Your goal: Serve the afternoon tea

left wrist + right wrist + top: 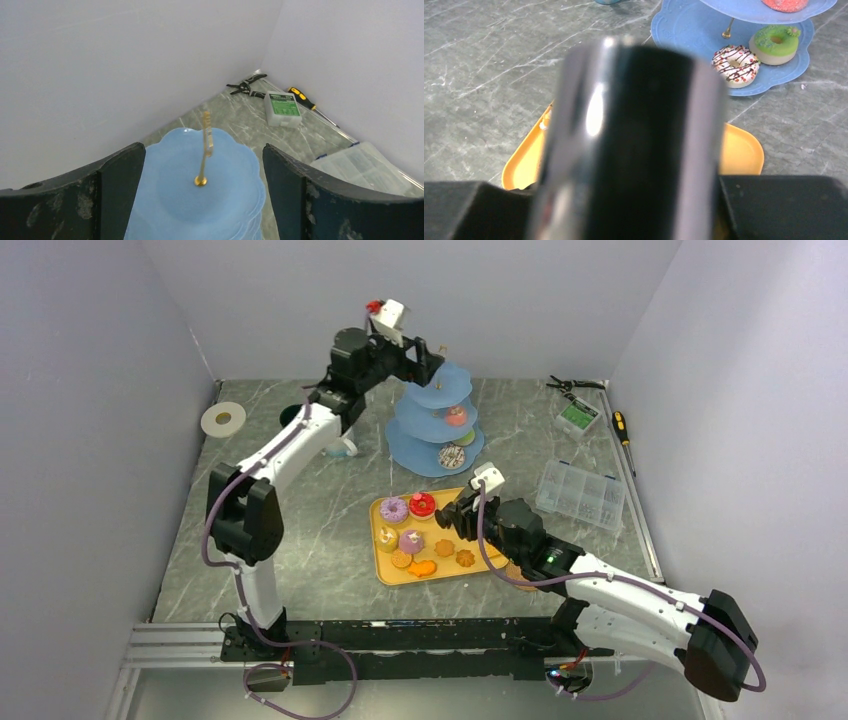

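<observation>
Your right gripper (pixel 450 515) was clamped on the glossy black tongs (pixel 634 135) and hung over the far right part of the flat yellow tray (pixel 741 152), which made it the nearer arm to the treats lying there. The purple-iced doughnut (pixel 393 509) and red-iced doughnut (pixel 421 504) lay just to its left, and the orange biscuits (pixel 445 548) lay back towards the arm bases. The light-blue three-tier stand (pixel 408 448) stood just beyond the tray, ahead of the tongs, with a chocolate-striped white doughnut (pixel 735 65) and a green doughnut (pixel 776 42) on its bottom tier. Your left gripper (pixel 201 150) hovered over the stand's top tier with its jaws spread wide and nothing in them; the gold centre post (pixel 205 145) stood between and below them. The tongs' handle filled the right wrist view, so you could not see their tips or whether they carried anything. The mugs could not be made out for certain behind your left arm.
</observation>
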### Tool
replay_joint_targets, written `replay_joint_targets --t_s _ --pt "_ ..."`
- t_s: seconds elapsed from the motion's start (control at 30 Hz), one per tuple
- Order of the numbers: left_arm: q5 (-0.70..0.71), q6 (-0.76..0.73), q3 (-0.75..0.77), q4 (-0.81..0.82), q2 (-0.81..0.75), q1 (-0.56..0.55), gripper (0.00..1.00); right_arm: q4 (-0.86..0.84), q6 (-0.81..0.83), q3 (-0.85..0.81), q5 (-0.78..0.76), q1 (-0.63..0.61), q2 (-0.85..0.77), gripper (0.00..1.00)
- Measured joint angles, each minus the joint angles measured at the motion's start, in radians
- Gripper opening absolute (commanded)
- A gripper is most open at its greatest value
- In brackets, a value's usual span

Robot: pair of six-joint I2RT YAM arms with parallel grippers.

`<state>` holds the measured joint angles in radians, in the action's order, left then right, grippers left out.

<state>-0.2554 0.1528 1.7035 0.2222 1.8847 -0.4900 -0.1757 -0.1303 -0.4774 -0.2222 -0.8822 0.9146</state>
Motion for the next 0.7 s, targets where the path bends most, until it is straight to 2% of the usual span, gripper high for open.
replay_joint_targets --t_s 0.17,0.27,0.4,0.53,0.7 --pt "-0.279 0.049 0.003 -0.028 0.010 0.129 0.93 -0.005 0.000 0.000 0.004 0.000 0.000 0.39" --pt "-0.475 0.060 0.050 -0.040 0.078 0.182 0.93 -0.005 -0.001 0.000 0.007 0.000 0.000 0.39" --pt "-0.706 0.063 0.164 -0.074 0.212 0.193 0.93 -0.005 -0.001 0.000 0.007 0.000 0.000 0.38" --pt "-0.834 0.063 0.278 -0.093 0.319 0.189 0.91 -0.004 -0.004 0.000 0.008 0.000 -0.005 0.38" --pt "-0.925 0.062 0.409 -0.108 0.405 0.187 0.82 -0.004 -0.005 0.000 0.008 0.000 -0.021 0.38"
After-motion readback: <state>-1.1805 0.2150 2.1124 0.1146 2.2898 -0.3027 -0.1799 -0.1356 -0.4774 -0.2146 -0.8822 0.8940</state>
